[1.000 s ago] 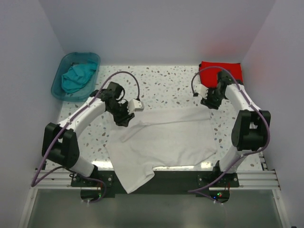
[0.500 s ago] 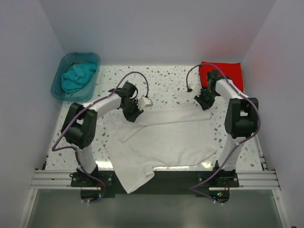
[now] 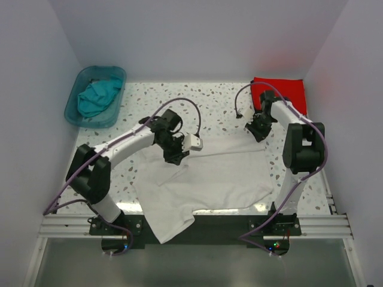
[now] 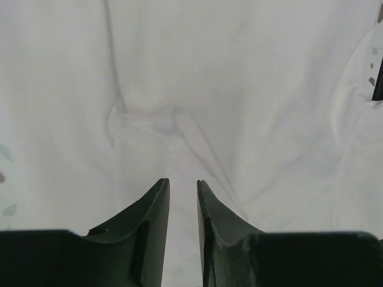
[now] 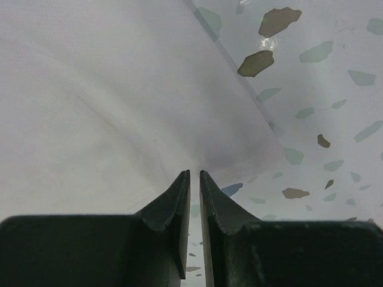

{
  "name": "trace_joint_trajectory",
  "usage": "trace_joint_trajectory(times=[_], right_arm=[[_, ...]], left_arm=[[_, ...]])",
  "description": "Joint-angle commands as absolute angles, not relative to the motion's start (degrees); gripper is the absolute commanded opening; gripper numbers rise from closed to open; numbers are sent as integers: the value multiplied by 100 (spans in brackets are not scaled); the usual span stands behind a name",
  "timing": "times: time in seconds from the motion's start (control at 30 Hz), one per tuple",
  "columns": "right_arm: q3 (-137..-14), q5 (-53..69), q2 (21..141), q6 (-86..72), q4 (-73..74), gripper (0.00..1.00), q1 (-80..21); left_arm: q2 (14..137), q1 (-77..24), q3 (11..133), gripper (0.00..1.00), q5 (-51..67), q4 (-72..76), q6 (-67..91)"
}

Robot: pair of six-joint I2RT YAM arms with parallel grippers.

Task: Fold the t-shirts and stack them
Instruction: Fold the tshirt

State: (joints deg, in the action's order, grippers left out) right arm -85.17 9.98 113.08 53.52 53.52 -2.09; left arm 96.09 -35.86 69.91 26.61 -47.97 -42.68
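So, roughly one of three done. White t-shirt (image 3: 209, 176) lies spread mid-tabletop (image 3: 215, 107), unfolded, one flap over the near edge. Long axis looks left-right, hem end right. Left fingers (image 4: 152, 209), part open, hover above its far-left cloth. Right fingers (image 5: 173, 203) are closed to a slit on its far-right hem corner. Beyond it right: red t-shirt (image 3: 287, 89), folded. Beyond it left: teal t-shirt (image 3: 99, 97), crumpled in tub (image 3: 72, 107).

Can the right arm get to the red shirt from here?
Probably yes: the red t-shirt lies just beyond the right gripper, nothing between; but its jaws seem shut on the white t-shirt, so release first.
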Motion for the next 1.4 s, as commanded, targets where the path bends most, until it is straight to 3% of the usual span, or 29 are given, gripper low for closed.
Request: trace_joint_trajectory(times=[0.0, 0.3, 0.6, 0.9, 1.07, 1.37], right_arm=[[-8587, 1020, 10978, 5151, 5476, 16, -246], [-8113, 519, 11012, 4658, 5107, 18, -729], [-8358, 18, 11916, 4219, 4544, 20, -738], [-9877, -176, 12770, 3850, 4446, 23, -738], [-10389, 578, 12237, 4183, 5359, 41, -738], [-8738, 1195, 10724, 5387, 6942, 41, -887]], left_arm=[[9263, -2624, 7303, 29, 3041, -4826, -4045], [10193, -1056, 7356, 29, 1996, -4536, -3349], [11732, -791, 8032, 24, 1469, -4447, -3164], [13350, -536, 10771, 23, 1309, -4824, -3137], [12642, -536, 10978, 40, 2168, -5132, -3777], [10530, -580, 8932, 47, 3242, -5861, -4930]])
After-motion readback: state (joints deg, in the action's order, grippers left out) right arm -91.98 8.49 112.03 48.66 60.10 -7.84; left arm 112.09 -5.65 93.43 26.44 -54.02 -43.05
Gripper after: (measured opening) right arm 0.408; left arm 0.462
